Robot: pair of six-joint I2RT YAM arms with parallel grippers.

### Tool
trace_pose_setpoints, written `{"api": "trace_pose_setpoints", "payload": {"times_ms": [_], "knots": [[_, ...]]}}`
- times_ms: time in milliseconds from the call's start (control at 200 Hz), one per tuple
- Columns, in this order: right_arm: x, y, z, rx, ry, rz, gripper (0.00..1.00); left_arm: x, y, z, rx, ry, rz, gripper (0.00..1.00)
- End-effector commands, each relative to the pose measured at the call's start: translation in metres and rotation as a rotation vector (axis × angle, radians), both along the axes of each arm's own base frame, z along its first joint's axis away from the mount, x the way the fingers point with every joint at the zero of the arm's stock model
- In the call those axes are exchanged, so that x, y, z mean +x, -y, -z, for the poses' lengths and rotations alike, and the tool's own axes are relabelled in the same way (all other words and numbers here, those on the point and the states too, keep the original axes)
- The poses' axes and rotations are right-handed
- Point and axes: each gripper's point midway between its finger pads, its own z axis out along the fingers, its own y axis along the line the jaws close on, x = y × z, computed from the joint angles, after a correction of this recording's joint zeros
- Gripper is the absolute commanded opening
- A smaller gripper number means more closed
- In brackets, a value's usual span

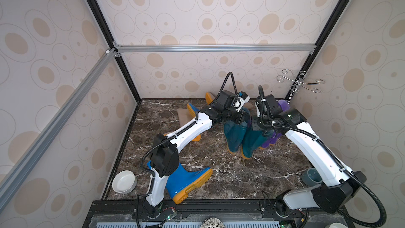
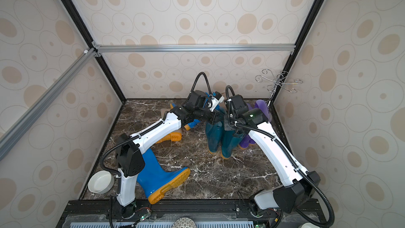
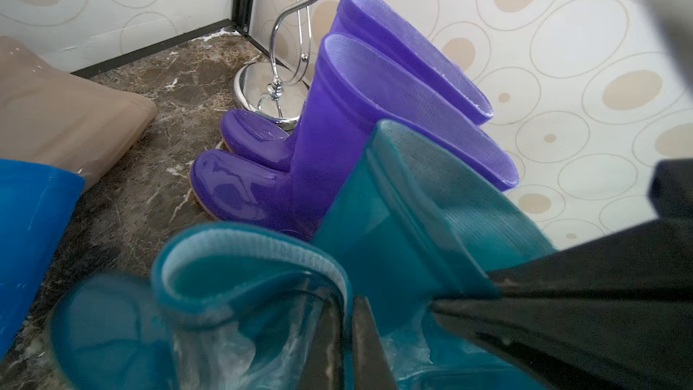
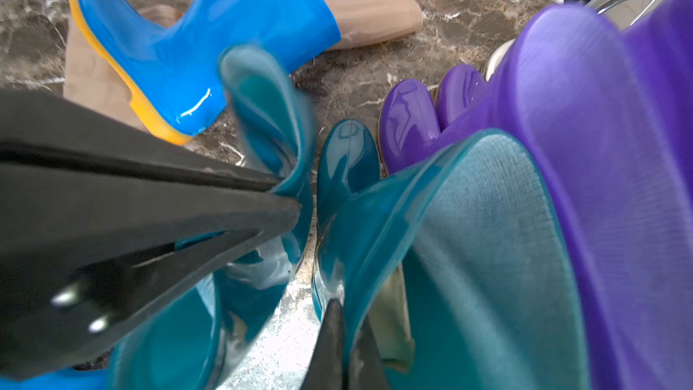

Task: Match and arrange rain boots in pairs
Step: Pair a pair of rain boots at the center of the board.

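Two dark teal rain boots stand upright side by side mid-floor. My left gripper (image 3: 350, 303) is shut on the rim of the left teal boot (image 1: 232, 135) (image 3: 243, 253). My right gripper (image 4: 345, 311) is shut on the rim of the right teal boot (image 1: 252, 143) (image 4: 468, 238). Just right of them a purple pair (image 1: 282, 106) (image 3: 337, 136) stands by the right wall. One bright blue boot (image 1: 186, 180) lies at the front left, and another blue boot (image 4: 187, 50) lies at the back on the beige boots (image 4: 367, 1).
A chrome hook stand (image 1: 300, 82) rises in the back right corner behind the purple pair. A white bowl (image 1: 123, 182) sits at the front left and a grey cup (image 1: 311, 176) at the front right. Patterned walls enclose the marble floor (image 1: 219, 172).
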Motion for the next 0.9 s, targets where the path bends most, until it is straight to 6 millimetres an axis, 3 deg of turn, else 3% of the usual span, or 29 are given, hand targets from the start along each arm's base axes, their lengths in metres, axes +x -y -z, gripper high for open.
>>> {"api": "trace_pose_setpoints", "payload": {"times_ms": [0, 240, 485, 570, 710, 895], "knots": [[0.010, -0.005, -0.030, 0.034, 0.135, -0.046, 0.00, 0.002, 0.003, -0.026, -0.011, 0.101, 0.029, 0.00], [0.020, -0.010, -0.018, 0.066, 0.139, -0.008, 0.00, 0.014, -0.006, -0.011, 0.051, 0.023, -0.064, 0.00], [0.032, -0.026, -0.028, 0.058, 0.203, -0.125, 0.00, 0.005, -0.018, -0.027, 0.021, 0.017, -0.099, 0.00], [0.034, -0.028, -0.031, 0.042, 0.226, -0.160, 0.00, 0.017, -0.033, -0.028, 0.070, 0.059, -0.175, 0.00], [0.035, -0.040, -0.031, 0.064, 0.243, -0.226, 0.00, 0.013, -0.039, -0.036, 0.040, 0.053, -0.180, 0.00], [0.033, -0.047, -0.016, 0.080, 0.209, -0.258, 0.00, 0.007, -0.038, -0.011, 0.026, -0.009, -0.170, 0.00]]}}
